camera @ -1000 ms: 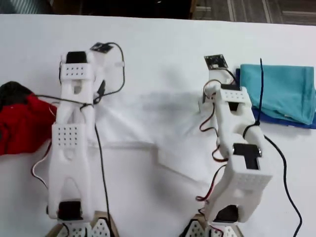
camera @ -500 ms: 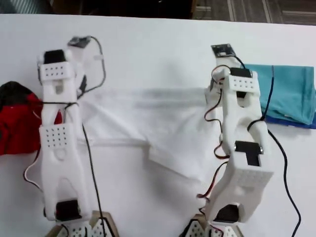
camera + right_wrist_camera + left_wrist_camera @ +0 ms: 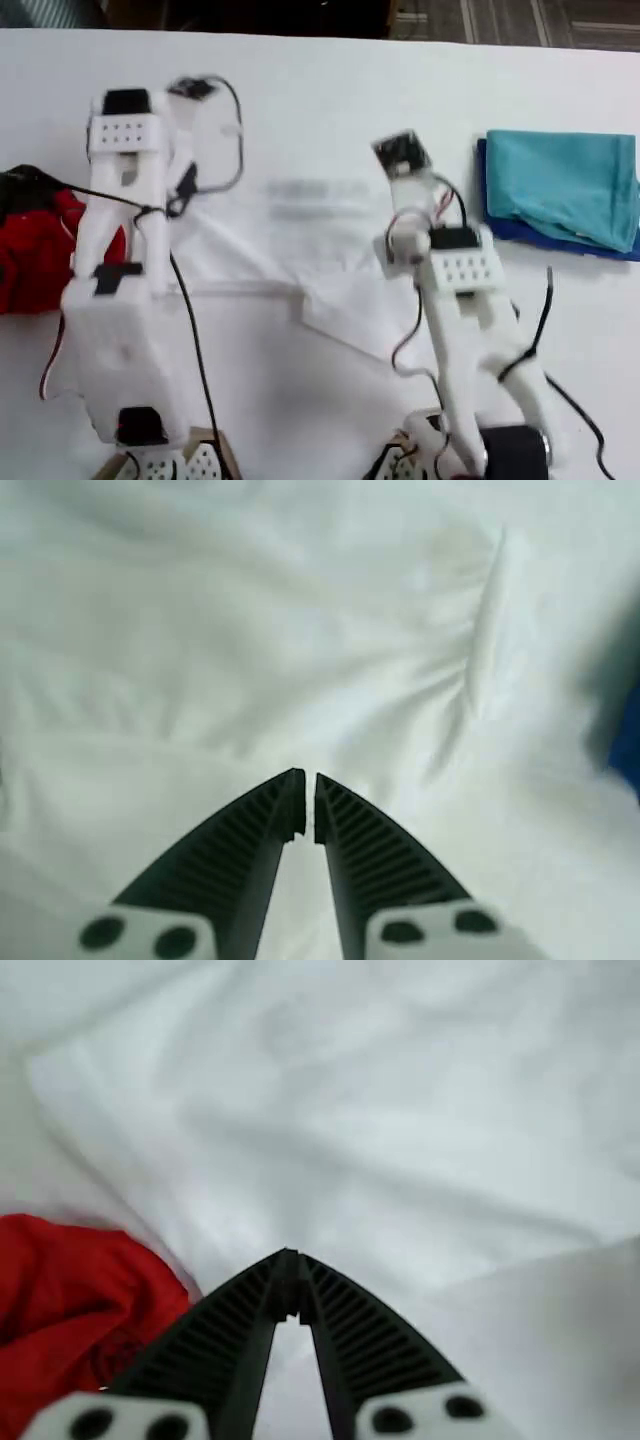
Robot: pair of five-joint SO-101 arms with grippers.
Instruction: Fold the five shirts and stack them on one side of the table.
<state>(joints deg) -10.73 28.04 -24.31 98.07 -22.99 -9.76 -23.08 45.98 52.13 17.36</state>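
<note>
High view: two white arms stand side by side at a white worktop (image 3: 330, 60). A white shirt (image 3: 330, 260) lies spread and partly folded on the worktop between them, with a folded flap ending in a point near the front edge. The left arm (image 3: 120, 250) reaches over the shirt's left edge, and the right arm (image 3: 470, 300) over its right part. A crumpled red shirt (image 3: 35, 250) lies at the left edge of the worktop, just beside the left arm and partly hidden by it. At the right edge, apart from the white shirt, a folded teal shirt (image 3: 565, 185) rests on a folded blue shirt (image 3: 545, 238), of which only a narrow border shows along two sides.

Left wrist view: the left claw (image 3: 289, 1265) is closed, its black ribbed jaws meeting at the tips, just above the wrinkled white shirt (image 3: 400, 1140). Whether any fabric is pinched between the tips cannot be told. The red shirt (image 3: 70, 1290) lies close to one side of the claw, touching the white shirt's edge.

Right wrist view: the right claw (image 3: 308, 785) is very narrow, with only a hairline slit between the jaws, and is poised over the creased white shirt (image 3: 250, 630). Whether cloth is caught in the slit cannot be told.
</note>
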